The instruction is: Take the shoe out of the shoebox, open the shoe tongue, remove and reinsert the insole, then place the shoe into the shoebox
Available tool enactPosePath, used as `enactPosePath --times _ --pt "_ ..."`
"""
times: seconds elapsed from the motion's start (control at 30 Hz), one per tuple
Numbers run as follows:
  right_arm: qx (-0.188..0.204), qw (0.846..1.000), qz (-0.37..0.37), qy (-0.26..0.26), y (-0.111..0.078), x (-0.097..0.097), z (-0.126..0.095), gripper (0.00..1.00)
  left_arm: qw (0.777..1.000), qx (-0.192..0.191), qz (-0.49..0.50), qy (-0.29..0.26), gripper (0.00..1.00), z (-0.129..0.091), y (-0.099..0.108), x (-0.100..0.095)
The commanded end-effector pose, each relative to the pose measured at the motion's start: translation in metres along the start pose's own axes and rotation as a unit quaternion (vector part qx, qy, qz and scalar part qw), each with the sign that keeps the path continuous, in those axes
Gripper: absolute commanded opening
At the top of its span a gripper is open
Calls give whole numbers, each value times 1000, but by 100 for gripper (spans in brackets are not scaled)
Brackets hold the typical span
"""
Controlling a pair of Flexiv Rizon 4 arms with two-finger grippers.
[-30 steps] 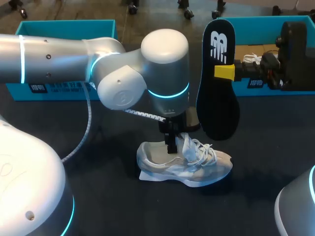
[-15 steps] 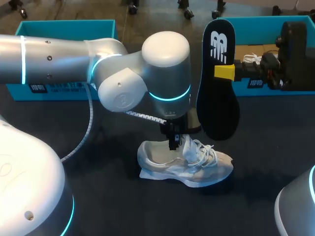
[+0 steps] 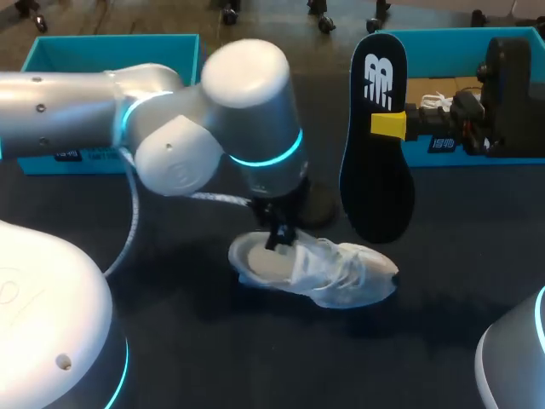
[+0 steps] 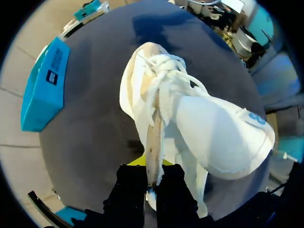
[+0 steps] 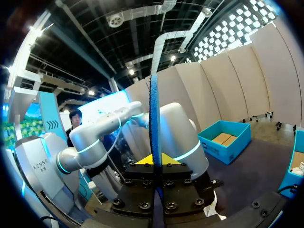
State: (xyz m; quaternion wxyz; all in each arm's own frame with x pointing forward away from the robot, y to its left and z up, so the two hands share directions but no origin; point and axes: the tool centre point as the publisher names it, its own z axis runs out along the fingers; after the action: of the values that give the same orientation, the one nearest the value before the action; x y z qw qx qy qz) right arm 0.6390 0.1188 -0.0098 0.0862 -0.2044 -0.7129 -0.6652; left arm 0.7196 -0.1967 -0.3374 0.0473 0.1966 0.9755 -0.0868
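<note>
From where I stood, the white shoe (image 3: 328, 271) hung just above the dark table (image 3: 196, 341), a little toward five o'clock from its middle, with the heel pointing to nine o'clock and the toe to three. The left arm (image 3: 102, 102) came in from nine o'clock and bent down over the heel. The left gripper (image 3: 278, 237) was clenched on the collar wall at the shoe's opening. The left wrist view made that plain. There the left gripper (image 4: 152, 179) had the thin edge of the shoe (image 4: 204, 123) nipped between both fingers, and the laces and toe ran away ahead of it.

The right gripper (image 3: 390, 124) sat out toward two o'clock, grasping the black insole (image 3: 375, 179) about a third of the way down its length. The insole stood upright, narrow heel end at twelve and broad forefoot at six. Its lower end was in the air, well above the shoe. From the right wrist, the insole (image 5: 153, 118) showed edge-on as a thin dark blade pinched in the right gripper (image 5: 154, 166).

Behind that gripper, at about two o'clock, was the teal shoebox (image 3: 443, 38), with white laces (image 3: 436, 100) showing inside. A second teal box (image 3: 111, 47) sat at ten o'clock.
</note>
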Motion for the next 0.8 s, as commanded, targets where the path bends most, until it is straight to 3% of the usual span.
enactPosePath --times 0.03,0.4,0.47,0.53,0.63,0.8 --pt "0 1000 0 0 0 -1 2 0 993 -10 96 -64 0 -26 14 6" --pt "0 1000 0 0 0 -1 2 0 991 -13 118 -69 0 -27 15 4" --pt "0 1000 0 0 0 -1 2 0 979 44 194 -42 0 -38 21 2" --pt "0 1000 0 0 0 -1 2 0 959 68 273 -17 0 -44 25 0" --pt "0 1000 0 0 0 -1 2 0 903 83 422 -3 0 -54 27 7" --pt "0 1000 0 0 0 -1 2 0 895 83 439 -15 0 -58 28 8"
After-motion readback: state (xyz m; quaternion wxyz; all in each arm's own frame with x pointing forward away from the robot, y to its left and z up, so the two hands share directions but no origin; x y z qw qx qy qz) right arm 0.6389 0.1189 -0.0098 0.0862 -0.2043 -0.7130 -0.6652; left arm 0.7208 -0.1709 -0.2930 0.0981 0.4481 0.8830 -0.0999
